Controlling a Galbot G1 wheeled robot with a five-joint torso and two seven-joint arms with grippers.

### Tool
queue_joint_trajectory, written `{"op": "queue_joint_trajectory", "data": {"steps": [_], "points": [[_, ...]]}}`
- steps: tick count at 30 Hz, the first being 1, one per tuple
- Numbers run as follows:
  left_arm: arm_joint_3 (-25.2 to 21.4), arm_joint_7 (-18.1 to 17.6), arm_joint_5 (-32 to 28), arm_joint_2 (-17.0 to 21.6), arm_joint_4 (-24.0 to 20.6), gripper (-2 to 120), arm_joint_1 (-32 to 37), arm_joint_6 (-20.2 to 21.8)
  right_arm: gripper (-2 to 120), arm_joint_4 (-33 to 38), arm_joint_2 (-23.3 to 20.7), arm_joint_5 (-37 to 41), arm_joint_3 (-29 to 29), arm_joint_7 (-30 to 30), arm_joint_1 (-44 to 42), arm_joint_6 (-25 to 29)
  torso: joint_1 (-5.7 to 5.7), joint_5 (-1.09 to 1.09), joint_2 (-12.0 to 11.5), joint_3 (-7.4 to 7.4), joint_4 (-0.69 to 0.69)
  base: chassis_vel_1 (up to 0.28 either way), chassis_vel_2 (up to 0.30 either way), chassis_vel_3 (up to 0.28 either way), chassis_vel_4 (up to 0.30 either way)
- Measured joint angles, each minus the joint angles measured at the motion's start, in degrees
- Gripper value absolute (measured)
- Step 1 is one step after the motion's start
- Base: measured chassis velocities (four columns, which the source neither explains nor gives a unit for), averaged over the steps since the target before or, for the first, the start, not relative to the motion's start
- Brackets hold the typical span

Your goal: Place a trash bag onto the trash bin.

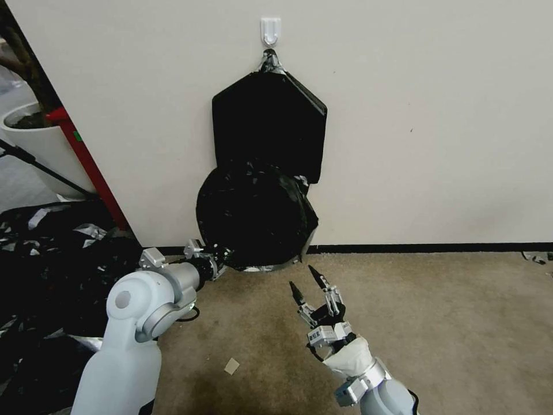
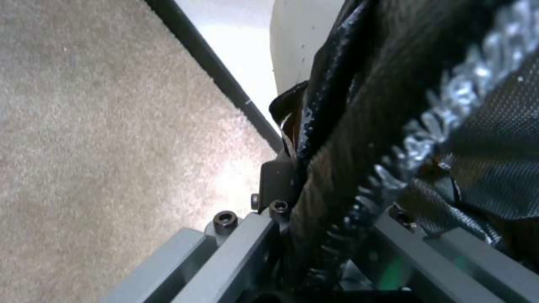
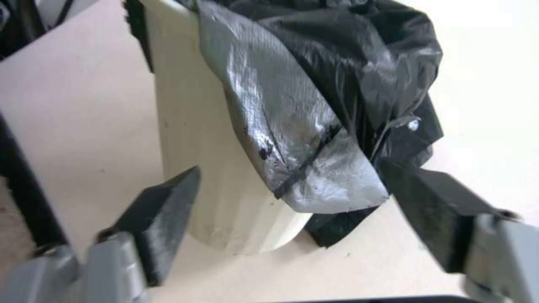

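The trash bag [image 1: 253,219], glossy black film, is spread over the mouth of the trash bin against the wall and hides most of it in the head view. In the right wrist view the bag [image 3: 337,84] hangs part way down the cream bin wall [image 3: 191,126], with a silvery flap lowest. My left gripper [image 1: 224,259] is at the bin's near-left rim, shut on the bag's edge [image 2: 337,139] beside the bin wall [image 2: 294,46]. My right gripper [image 1: 304,278] stands open just in front of the bin, its fingers [image 3: 163,210] spread to either side of the draped flap without touching it.
A flat five-sided black stack [image 1: 268,124] hangs from a white wall hook [image 1: 270,30] right above the bin. A heap of black plastic [image 1: 52,259] covers the floor at left, behind it a white planter [image 1: 34,144] and a red post [image 1: 86,155]. Open carpet [image 1: 449,323] lies to the right.
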Motion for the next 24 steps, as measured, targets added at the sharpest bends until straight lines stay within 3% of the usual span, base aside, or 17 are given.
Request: {"op": "queue_joint_trajectory", "data": {"steps": [5,10,11,13,16,24], "points": [[0.4,0.0,0.0,-0.4,-0.8,0,0.9,0.3,97,0.0,0.6,-1.6,0.6,-0.1,1.9,0.3,0.00,0.00,0.0,0.00,0.00,0.000,0.000,0.000,0.000],[0.7,0.1,0.1,-0.9,-1.7,0,1.7,0.4,89,0.0,1.1,-2.0,0.6,-1.0,2.8,1.7,0.00,0.00,0.0,0.00,0.00,0.000,0.000,0.000,0.000],[0.8,0.2,0.2,-1.1,-2.0,0,2.0,0.6,80,0.0,1.2,-2.2,0.5,-1.5,2.9,2.7,0.00,0.00,0.0,0.00,0.00,0.000,0.000,0.000,0.000],[0.8,0.2,0.2,-1.1,-2.0,0,2.1,0.6,80,0.0,1.2,-2.2,0.5,-1.5,2.9,2.8,0.00,0.00,0.0,0.00,0.00,0.000,0.000,0.000,0.000],[0.9,0.3,0.5,-1.4,-2.1,0,2.6,1.1,60,0.2,1.4,-2.4,0.4,-1.8,3.3,5.2,0.00,0.00,0.0,0.00,0.01,0.000,0.000,0.000,0.000],[1.2,0.5,1.3,-1.7,-2.1,0,2.6,1.2,38,0.5,1.4,-2.4,0.6,-2.7,3.7,6.9,0.00,0.00,0.0,0.00,0.00,0.000,0.000,0.000,0.000]]}}
